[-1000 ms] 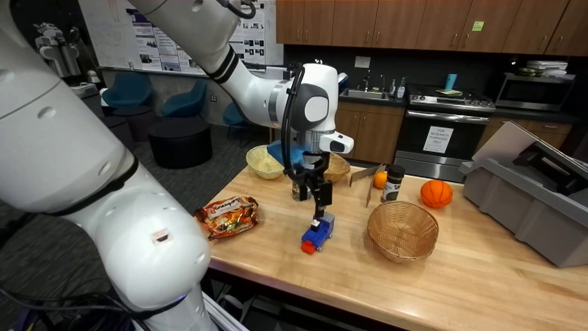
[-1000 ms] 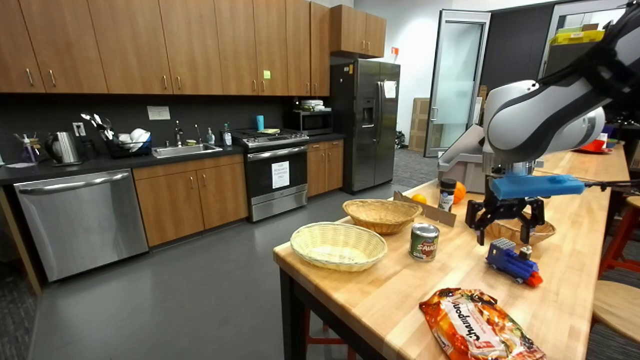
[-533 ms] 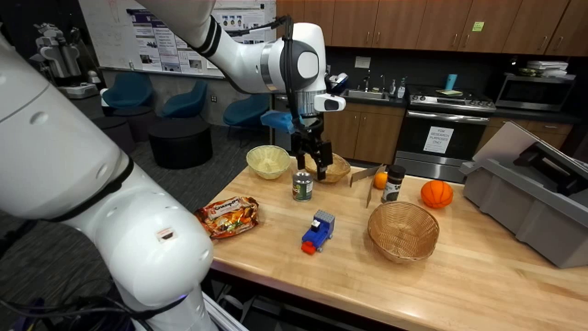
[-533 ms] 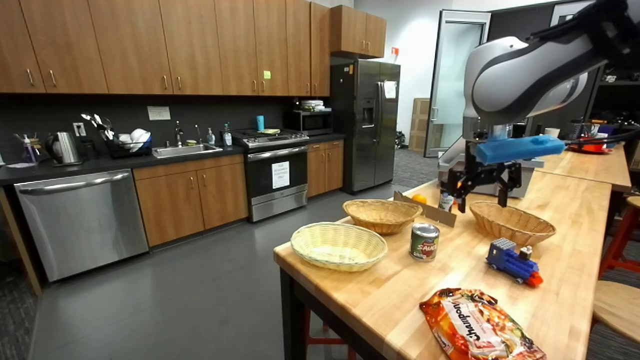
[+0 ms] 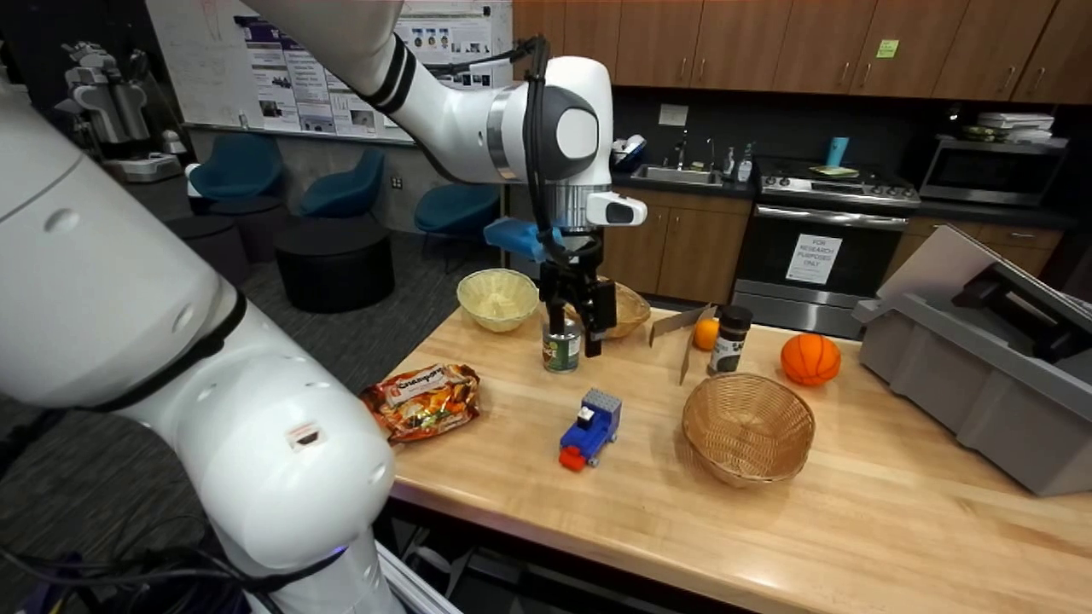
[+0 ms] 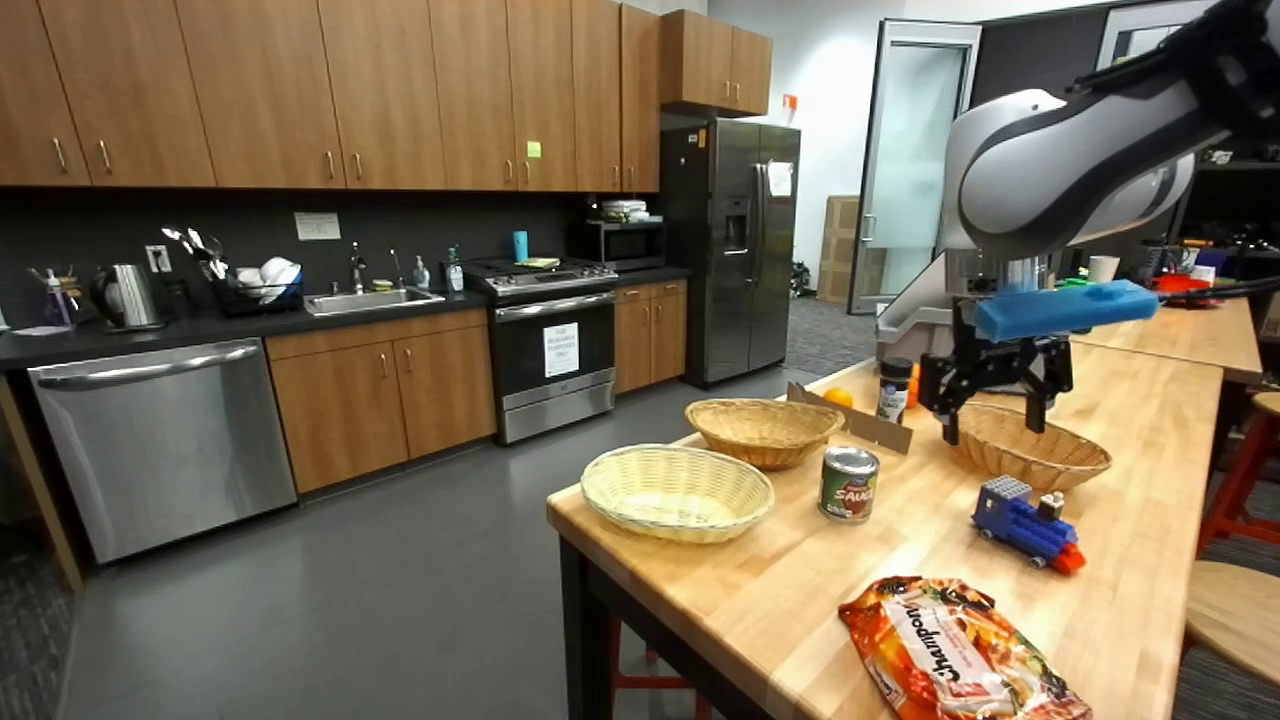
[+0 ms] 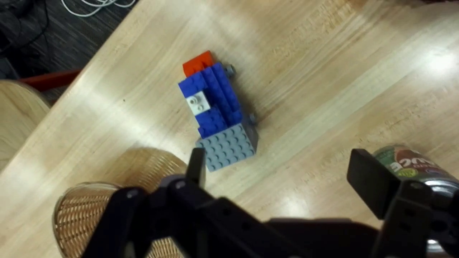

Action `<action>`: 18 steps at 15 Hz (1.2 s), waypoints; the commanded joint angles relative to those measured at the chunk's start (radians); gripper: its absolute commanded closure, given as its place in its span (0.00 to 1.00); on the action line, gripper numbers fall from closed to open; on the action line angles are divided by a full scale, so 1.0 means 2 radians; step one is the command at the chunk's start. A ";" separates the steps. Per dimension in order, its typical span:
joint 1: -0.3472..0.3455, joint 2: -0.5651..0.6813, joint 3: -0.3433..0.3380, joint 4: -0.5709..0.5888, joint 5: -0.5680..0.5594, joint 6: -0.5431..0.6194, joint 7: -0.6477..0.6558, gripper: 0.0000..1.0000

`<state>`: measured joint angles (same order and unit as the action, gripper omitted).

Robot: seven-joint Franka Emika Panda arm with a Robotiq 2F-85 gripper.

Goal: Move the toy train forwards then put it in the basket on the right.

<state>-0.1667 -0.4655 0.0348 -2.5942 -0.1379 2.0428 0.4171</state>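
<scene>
The blue toy train [image 5: 595,431] stands on its wheels on the wooden table, red front toward the near edge and grey studded roof at the rear. In the wrist view the toy train [image 7: 229,96] lies ahead of the fingers, its roof corner partly behind one fingertip. My gripper [image 6: 994,428] hangs open above the table, higher than the train and apart from it, with nothing between its fingers. The tan wicker basket [image 5: 749,426] rests right of the train in an exterior view, with nothing visible inside. Part of that basket [image 7: 80,211] is hidden by a finger in the wrist view.
A sauce can [image 6: 849,485] stands near the gripper. Around it are a noodle packet [image 6: 960,650], a pale bowl [image 6: 677,495], another woven bowl [image 6: 765,430], bent cardboard [image 5: 682,328], a black-capped jar [image 5: 728,341], an orange ball [image 5: 810,359] and a grey bin [image 5: 981,401].
My open gripper has risen off the train and moved back toward the can, then come down slightly in the last half second. The train and basket have stayed in place.
</scene>
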 commanded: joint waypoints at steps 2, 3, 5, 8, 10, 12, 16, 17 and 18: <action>-0.007 -0.036 0.002 -0.069 -0.006 0.003 0.022 0.00; -0.007 -0.038 0.003 -0.083 -0.006 0.010 0.026 0.00; -0.007 -0.033 0.007 -0.112 -0.008 0.033 0.034 0.00; -0.005 0.004 0.014 -0.106 -0.006 0.067 0.036 0.00; -0.003 0.013 0.015 -0.105 -0.004 0.083 0.031 0.00; -0.002 0.014 0.015 -0.103 -0.007 0.089 0.026 0.00; -0.007 0.003 0.012 -0.097 -0.014 0.078 0.021 0.00; -0.006 0.001 0.012 -0.096 -0.015 0.073 0.017 0.00; -0.001 -0.007 0.011 -0.094 -0.011 0.063 0.010 0.00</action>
<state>-0.1726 -0.4403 0.0617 -2.7841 -0.1444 2.2043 0.4628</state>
